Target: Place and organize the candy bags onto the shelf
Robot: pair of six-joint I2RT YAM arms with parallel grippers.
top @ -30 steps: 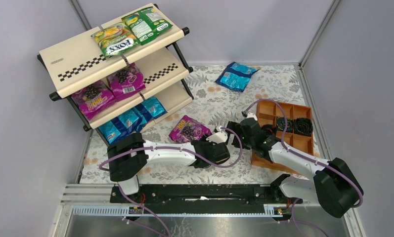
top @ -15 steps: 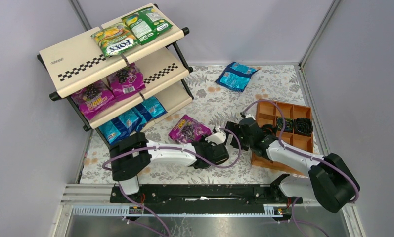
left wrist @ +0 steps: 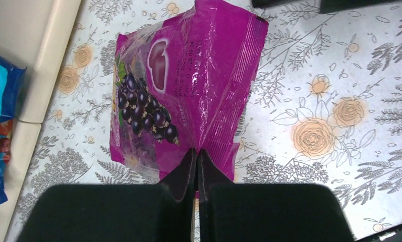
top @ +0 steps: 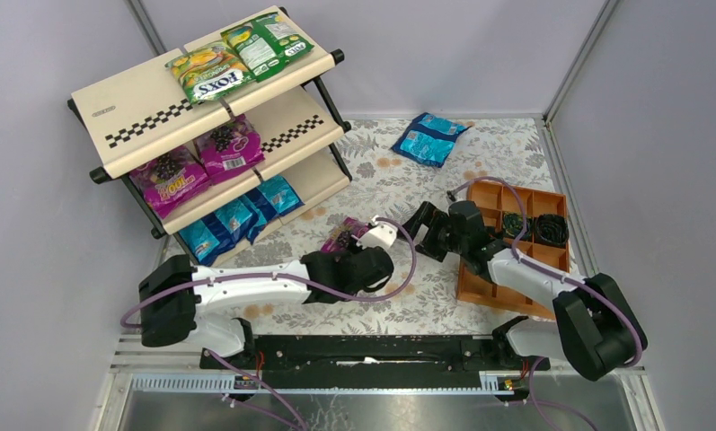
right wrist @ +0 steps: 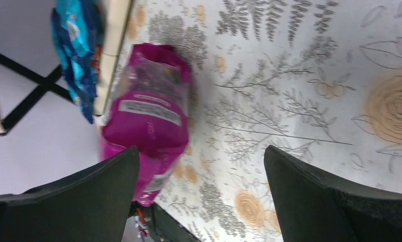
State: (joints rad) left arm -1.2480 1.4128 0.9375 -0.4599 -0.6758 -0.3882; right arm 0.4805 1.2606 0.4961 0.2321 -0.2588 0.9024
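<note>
Top external view: shelf [top: 147,108] stands at far left of bench [top: 399,184]. Green bags [top: 212,72] lie on its top tier, a magenta pair [top: 201,157] on the middle tier, blue bags [top: 237,215] on the bottom tier. One loose blue bag [top: 428,137] lies at the far centre of the bench, well apart from both arms. Magenta bag [top: 349,235] sits just in front of the shelf's bottom tier, with left tool [top: 340,250] at its near edge. Right tool [top: 417,232] hangs just right of it, near the tray [top: 516,269]. Left wrist view: tool fingers [left wrist: 183,174] are pressed together, pinching the magenta bag's near edge, berry print up, a crease running from the pinch. Right wrist view: tool fingers [right wrist: 309,191] stand wide apart with nothing between them. The magenta bag shows beyond one finger, close to the shelf board and one of the blue bags.
</note>
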